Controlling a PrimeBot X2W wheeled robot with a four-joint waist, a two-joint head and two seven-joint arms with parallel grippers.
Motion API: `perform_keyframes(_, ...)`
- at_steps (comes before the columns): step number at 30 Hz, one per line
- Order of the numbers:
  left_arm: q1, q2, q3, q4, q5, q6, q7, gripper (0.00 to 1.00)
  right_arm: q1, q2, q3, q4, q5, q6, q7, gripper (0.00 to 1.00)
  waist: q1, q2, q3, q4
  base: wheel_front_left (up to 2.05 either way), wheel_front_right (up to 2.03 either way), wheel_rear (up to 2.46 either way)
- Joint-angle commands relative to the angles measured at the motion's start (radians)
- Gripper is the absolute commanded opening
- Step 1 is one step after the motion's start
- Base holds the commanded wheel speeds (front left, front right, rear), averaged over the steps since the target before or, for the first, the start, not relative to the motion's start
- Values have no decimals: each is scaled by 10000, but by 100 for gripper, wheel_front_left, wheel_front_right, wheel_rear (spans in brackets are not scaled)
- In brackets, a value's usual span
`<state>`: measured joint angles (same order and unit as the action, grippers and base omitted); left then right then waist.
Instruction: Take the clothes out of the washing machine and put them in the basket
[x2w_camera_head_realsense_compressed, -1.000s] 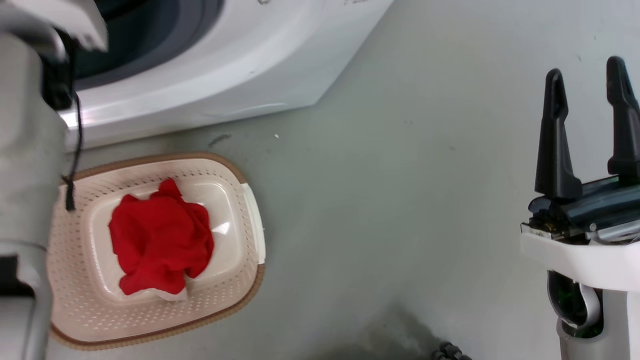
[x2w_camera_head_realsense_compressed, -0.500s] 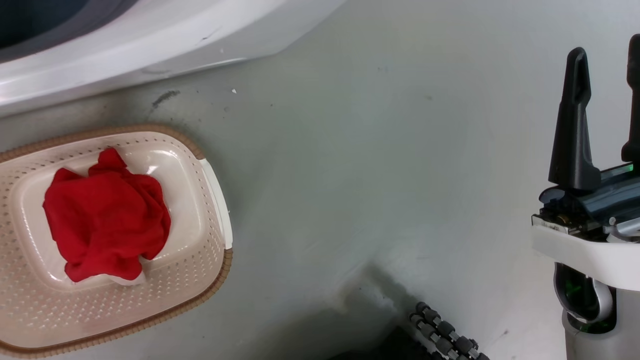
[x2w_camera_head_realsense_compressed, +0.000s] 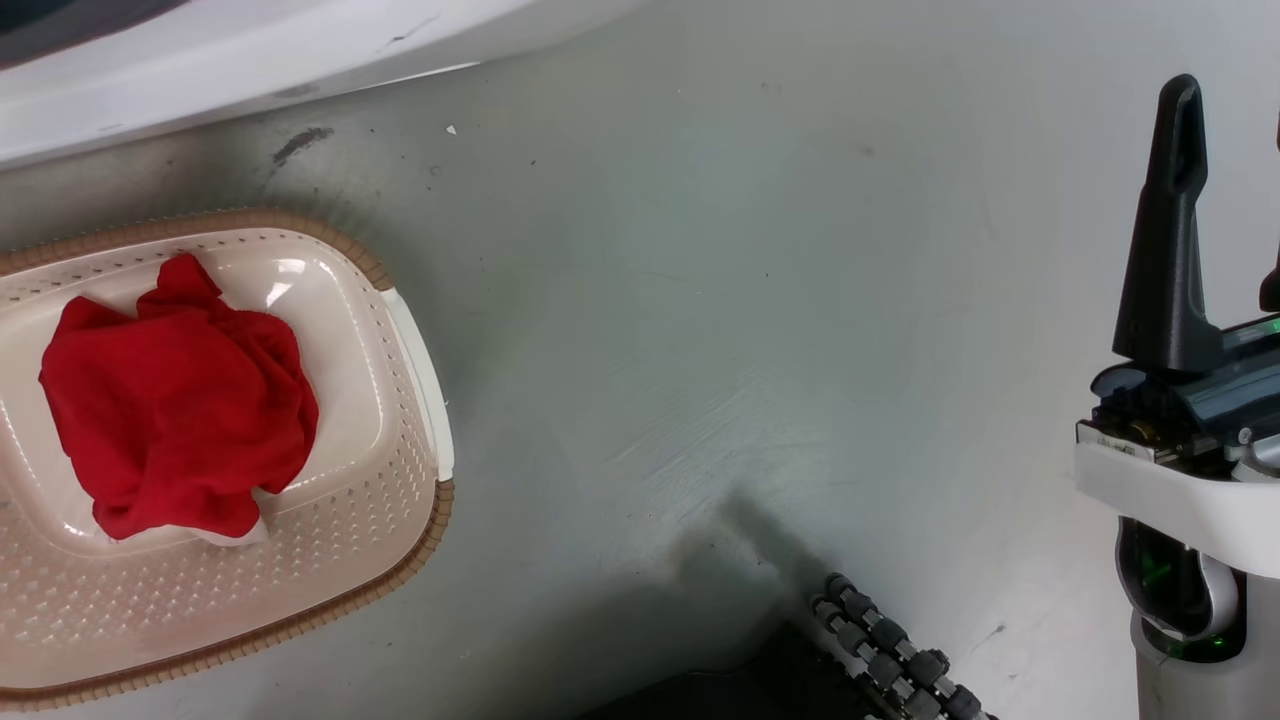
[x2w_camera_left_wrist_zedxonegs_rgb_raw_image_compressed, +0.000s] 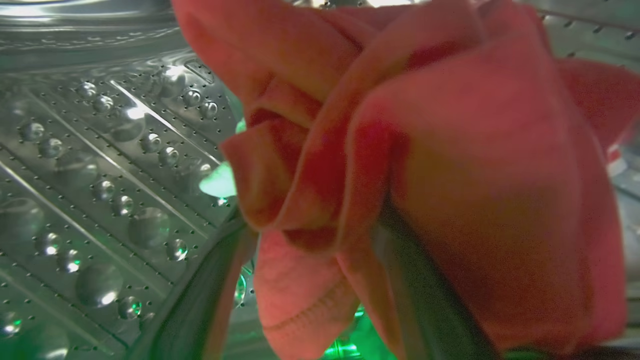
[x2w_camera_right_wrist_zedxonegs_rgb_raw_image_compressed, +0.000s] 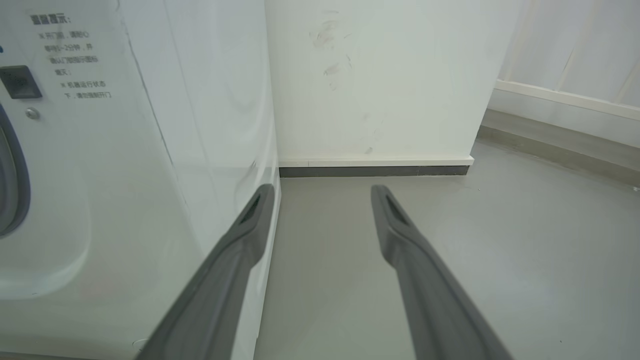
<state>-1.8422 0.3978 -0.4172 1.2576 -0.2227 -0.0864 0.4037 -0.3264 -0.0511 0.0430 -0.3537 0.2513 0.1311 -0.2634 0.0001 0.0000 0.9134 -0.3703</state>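
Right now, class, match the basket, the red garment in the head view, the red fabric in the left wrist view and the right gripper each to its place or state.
Things
1. basket
2. red garment in the head view
3. red fabric in the left wrist view
4. right gripper

Places or states
A. inside the perforated steel drum
B. fingers apart, holding nothing
C. on the grey floor near the washing machine
D. lying in the basket

Pairs: 1-C, 2-D, 3-A, 4-B
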Motion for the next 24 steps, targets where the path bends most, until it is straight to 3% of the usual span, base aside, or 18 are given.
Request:
perform_keyframes(1, -81, -32, -61, 49, 63, 70, 63, 100, -122, 16, 18, -40, 28, -7, -20, 100, -1, 0, 51, -18, 0, 0, 0)
perform_keyframes(8, -47, -1, -211, 169, 72, 208, 191, 100, -191, 16, 21, -55, 128, -7, -20, 100, -1, 0, 174, -89, 0, 0, 0)
perform_keyframes(9, -21, 14, -232, 183, 67, 190, 187, 41, -197, 16, 14, -45, 129, -7, -20, 100, -1, 0, 181, -97, 0, 0, 0)
perform_keyframes(10, -20, 40, -212, 180, 23, 196, 70, 0, -198, 15, 8, -31, 132, -7, -20, 100, -1, 0, 185, -103, 0, 0, 0)
perform_keyframes(18, 192, 134, -127, 135, -228, 186, -767, 0, -115, 16, -50, 120, 0, -7, -20, 100, -1, 0, -138, 83, 0, 0, 0)
perform_keyframes(24, 1034, 118, 40, 67, -605, -85, -2276, 0, 14, 13, -87, 237, -256, -7, -20, 100, -1, 0, -935, 438, 0, 0, 0)
